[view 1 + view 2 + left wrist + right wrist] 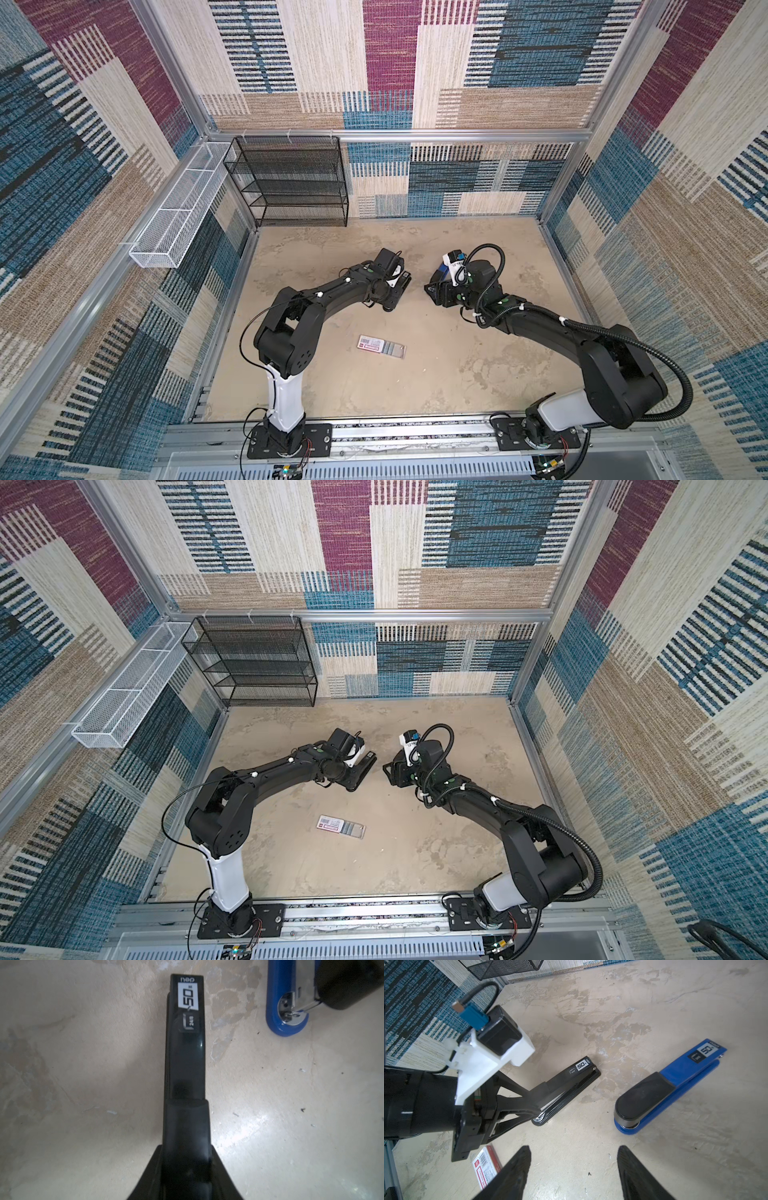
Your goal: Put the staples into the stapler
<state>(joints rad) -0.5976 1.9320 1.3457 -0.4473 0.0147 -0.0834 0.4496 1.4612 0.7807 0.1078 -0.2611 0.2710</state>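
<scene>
In both top views the staples (381,346) (341,826) lie flat on the table (457,374), near its front middle. Their long axis runs left to right, barcoded card end left and clear tray right. Both arms bend inward beyond them.

Left wrist view: the left gripper (185,1159) pinches the front of the black stapler (185,1053), whose rear points straight away, with the blue stapler (276,1018) alongside.

Right wrist view: the right gripper (573,1159) hangs wide and empty, and both staplers lie roughly parallel ahead of it.
</scene>
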